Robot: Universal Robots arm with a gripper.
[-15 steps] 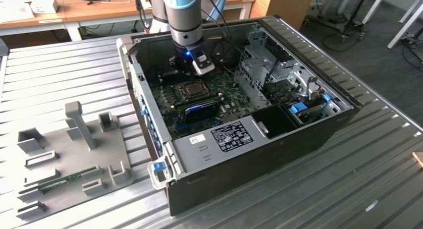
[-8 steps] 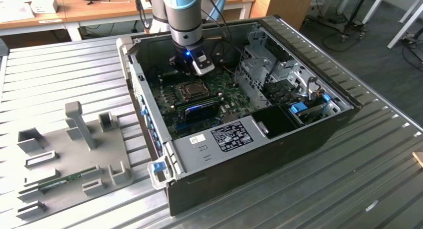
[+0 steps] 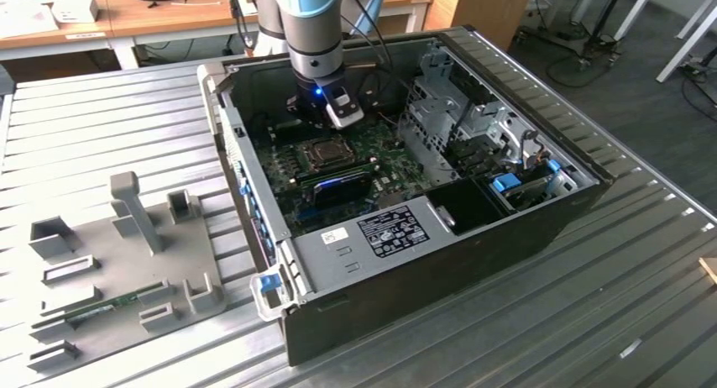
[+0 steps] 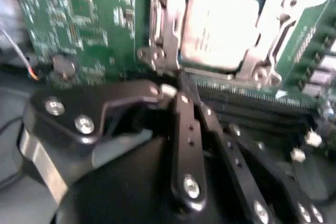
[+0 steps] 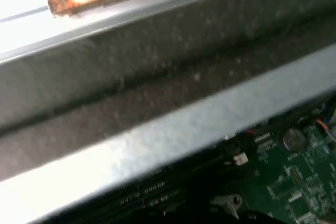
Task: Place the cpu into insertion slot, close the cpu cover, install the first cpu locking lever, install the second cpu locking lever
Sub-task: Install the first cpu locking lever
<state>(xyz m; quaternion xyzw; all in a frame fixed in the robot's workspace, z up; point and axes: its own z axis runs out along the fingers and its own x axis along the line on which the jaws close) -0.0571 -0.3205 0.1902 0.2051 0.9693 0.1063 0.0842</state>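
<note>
Gripper: the black metal gripper (image 4: 181,90) with bolted link arms sits closest to the lens in the second wrist view, its fingers drawn together with nothing between them, tips just short of the socket's near edge.
CPU: the pale beige-silver square cpu (image 4: 220,22) lies flat inside the insertion slot (image 3: 326,150), the dark square socket near the middle of the green circuit board (image 3: 370,165).
Cover: the thin silvery windowed cpu cover (image 4: 273,30) lies down around the chip, framing it on the sides seen; whether a locking lever is latched cannot be told.
Arm: the grey and blue robot arm (image 3: 311,35) reaches down into the open black computer case (image 3: 471,237) from its far edge, just beyond the socket, its wrist hiding the board behind.
Obstructions: a grey metal drive cage (image 3: 448,111) stands toward the exterior view's right of the socket; long black memory slots (image 4: 252,111) lie between gripper and socket edge; a grey case wall (image 5: 157,103) crosses the first wrist view.
Surroundings: the case rests on a ribbed metal table (image 3: 101,119); a grey fixture tray (image 3: 123,262) with upright holders sits at the exterior view's left, close beside the case.
</note>
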